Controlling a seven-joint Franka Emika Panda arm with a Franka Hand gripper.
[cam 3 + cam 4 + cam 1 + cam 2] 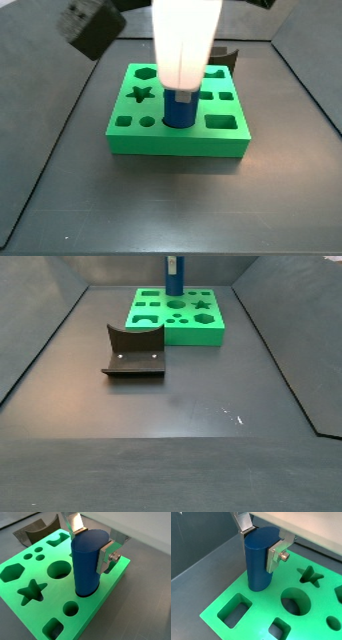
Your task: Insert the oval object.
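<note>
The peg [89, 562] is held upright by the gripper [93, 546], clamped on its top, its base at the block [40, 614]; the insertion step appears underway, and a straight downward push seems called for.

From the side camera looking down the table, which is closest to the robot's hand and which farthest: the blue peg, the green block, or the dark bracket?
1. Tall dark blue oval peg: held in the hand, at the far end.
2. Green block with shaped holes: directly beneath the peg.
3. Dark L-shaped fixture: on the floor, well nearer the camera.
</note>
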